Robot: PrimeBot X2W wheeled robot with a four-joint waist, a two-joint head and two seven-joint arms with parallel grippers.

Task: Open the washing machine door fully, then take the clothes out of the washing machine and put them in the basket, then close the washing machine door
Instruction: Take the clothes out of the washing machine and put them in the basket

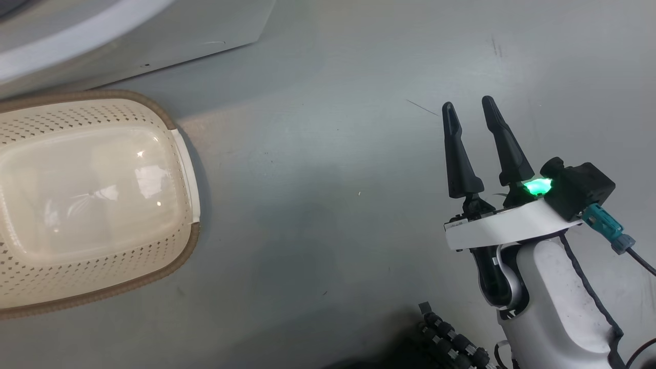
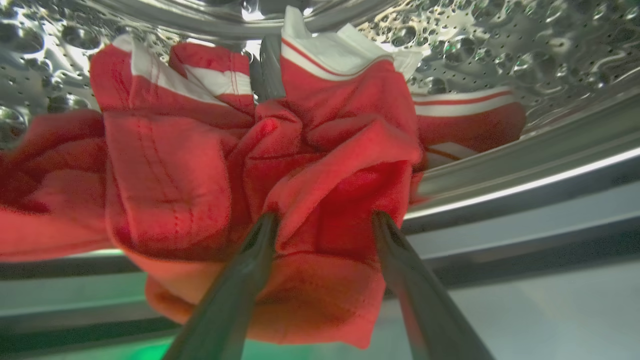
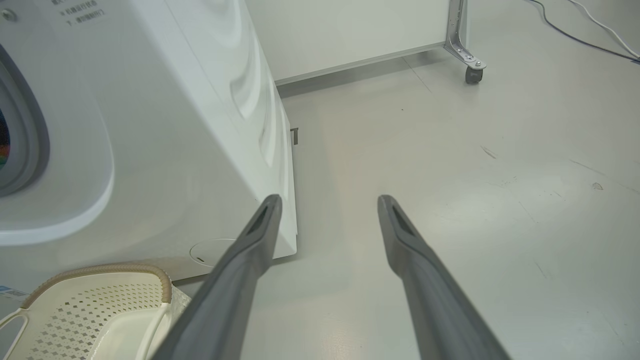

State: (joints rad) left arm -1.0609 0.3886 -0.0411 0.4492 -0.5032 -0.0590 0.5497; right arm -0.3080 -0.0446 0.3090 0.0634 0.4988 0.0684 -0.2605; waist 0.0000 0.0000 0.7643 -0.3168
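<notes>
Since the bright red cloth garments with broad white stripes [image 2: 190, 165] are limp and light, they will likely sag and trail when pulled, so a thick bunched fold seems a better place to take hold than a thin edge. They lie heaped at the mouth of the dimpled steel drum [image 2: 500, 45], one lobe spilling past its rim. The left jaws are released and spread, one dark finger [image 2: 235, 290] on each side of the middle fold, tips touching cloth. The right jaws, released and empty, hang above the grey floor [image 1: 333, 205], well apart from the cream perforated plastic basket [image 1: 102, 115].
</notes>
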